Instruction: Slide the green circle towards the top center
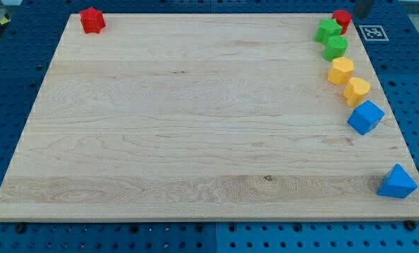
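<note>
The green circle [336, 48] lies near the board's right edge, close to the view's top right corner. A green star-like block [327, 30] touches it from above. A dark rod comes in at the view's top edge, and my tip [361, 15] is just right of a red block [342, 20]. It is above and to the right of the green circle and apart from it.
Below the green circle, two yellow blocks [341, 70] [357, 91] and a blue cube [365, 117] run down the right edge. A blue triangle [396, 183] lies at the bottom right. Another red block [92, 20] sits at the top left corner of the wooden board [195, 126].
</note>
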Motion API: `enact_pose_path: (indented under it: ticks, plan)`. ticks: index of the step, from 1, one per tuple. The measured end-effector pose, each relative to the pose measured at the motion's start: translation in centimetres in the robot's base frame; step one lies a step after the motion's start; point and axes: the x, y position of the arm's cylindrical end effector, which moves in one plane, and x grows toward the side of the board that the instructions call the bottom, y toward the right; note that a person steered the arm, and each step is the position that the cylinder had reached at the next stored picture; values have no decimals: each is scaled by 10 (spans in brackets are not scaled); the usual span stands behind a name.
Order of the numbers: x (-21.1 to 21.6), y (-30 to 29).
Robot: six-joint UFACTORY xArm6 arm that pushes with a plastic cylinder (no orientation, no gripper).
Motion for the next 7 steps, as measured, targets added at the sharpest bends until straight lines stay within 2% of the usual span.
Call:
enact_pose_path:
  ticks: [2, 7]
  plan:
    - [101, -11]
    - [118, -57]
